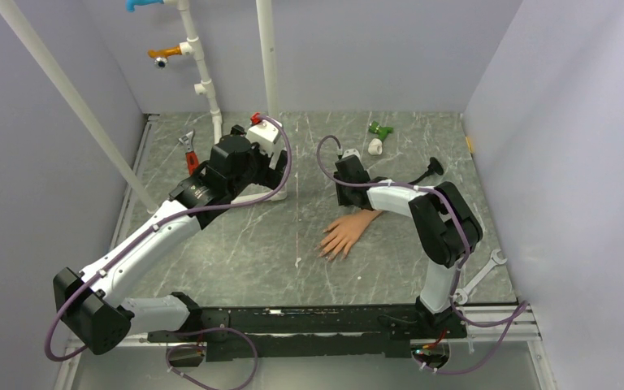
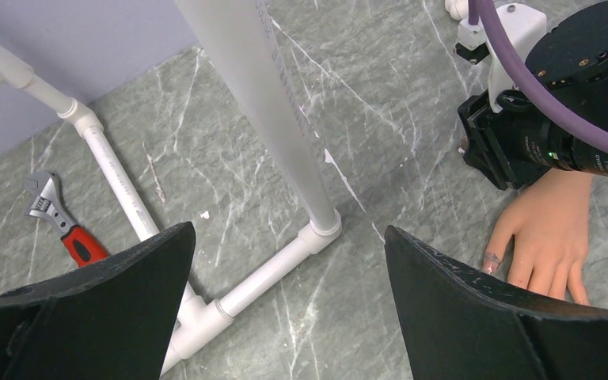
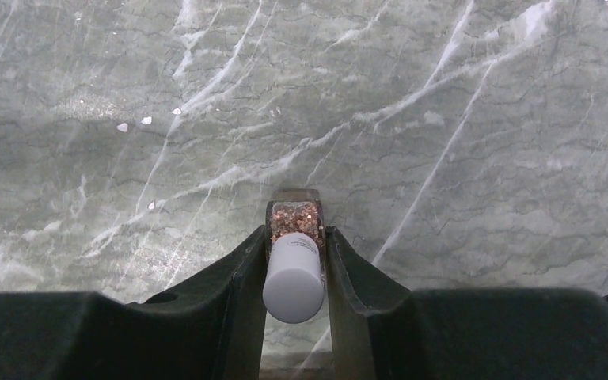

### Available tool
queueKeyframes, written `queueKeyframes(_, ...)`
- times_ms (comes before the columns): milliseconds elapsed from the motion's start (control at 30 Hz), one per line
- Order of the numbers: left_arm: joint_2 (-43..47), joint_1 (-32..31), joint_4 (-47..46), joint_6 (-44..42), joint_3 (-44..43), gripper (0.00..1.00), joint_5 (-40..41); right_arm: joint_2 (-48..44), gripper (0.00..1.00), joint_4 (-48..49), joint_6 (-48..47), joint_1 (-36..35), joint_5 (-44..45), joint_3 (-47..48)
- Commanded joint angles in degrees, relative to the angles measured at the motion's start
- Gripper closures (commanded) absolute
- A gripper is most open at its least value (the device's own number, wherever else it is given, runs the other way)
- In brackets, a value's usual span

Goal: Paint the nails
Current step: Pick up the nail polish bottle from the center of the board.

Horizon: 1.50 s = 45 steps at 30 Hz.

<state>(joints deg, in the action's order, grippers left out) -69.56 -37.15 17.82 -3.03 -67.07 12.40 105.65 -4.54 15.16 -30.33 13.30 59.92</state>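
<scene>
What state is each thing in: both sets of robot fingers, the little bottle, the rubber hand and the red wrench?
Left fingers: wide open, holding nothing.
Right fingers: shut on the polish bottle.
Polish bottle: white cap on, held between the right fingers.
Mannequin hand: lying flat on the table, back up, digits spread.
Nail: one fingertip looks glittery.
Red-handled wrench: lying flat, untouched.

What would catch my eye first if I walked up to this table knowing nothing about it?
Most likely the peach mannequin hand lying palm down near the middle of the grey marbled table, fingers spread. Next, the right gripper, closed around a small bottle with a white cap and coppery glitter inside, close by the hand's wrist. At the back left lies a red-handled wrench beside white pipes.
</scene>
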Motion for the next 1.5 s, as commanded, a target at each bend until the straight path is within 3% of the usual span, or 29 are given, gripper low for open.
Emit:
queueKeyframes(0, 1.10, 0.29, -1.99, -0.75, -0.08, 0.05, 0.67, -2.15, 0.67, 2.52, 0.05, -0.22, 1.55, -0.57)
queueKeyframes(100, 1.09, 0.28, -2.02, -0.83, -0.08, 0.05, 0.65, -2.19, 0.69, 2.32, 0.13, -0.32, 1.35, -0.45)
queueKeyframes(233, 1.09, 0.24, -1.82, -0.99, -0.09, 0.05, 0.45, -3.31, 1.00, 1.77, 0.01, -0.43, 0.91, -0.58)
queueKeyframes(467, 2.68, 0.25, -0.80, -5.57, 0.56, 0.05, -7.27, -8.97, 1.00, -1.60, -3.50, -2.54, -5.91, -1.00)
queueKeyframes(633, 4.90, 2.21, 0.45, -8.87, 0.54, 0.06, -14.44, -18.36, 1.00, -0.24, -5.18, -5.85, -12.49, -5.31)
queueKeyframes(867, 8.12, 9.73, 3.06, -11.29, -0.42, 0.05, -29.20, -29.48, 1.00, 4.23, -14.15, -6.76, -35.51, -9.36)
queueKeyframes(967, 10.39, 13.92, 3.57, -13.27, 0.26, 0.06, -38.56, -30.13, 1.00, 6.28, -16.95, -6.92, -44.31, -8.37)
queueKeyframes(1133, 13.37, 17.12, 5.98, -18.01, 1.43, 0.04, -53.34, -29.71, 1.00, -0.11, -22.82, -7.15, -51.72, -3.37)
queueKeyframes(1333, 11.55, 19.93, 10.86, -20.33, -1.41, 0.08, -64.89, -28.38, 1.00, -8.72, -27.13, -7.10, -58.58, 4.28)
queueKeyframes(1467, 12.00, 22.30, 8.43, -18.48, -0.65, 0.14, -69.95, -26.73, 1.00, -15.34, -30.24, -7.36, -59.90, 9.94)
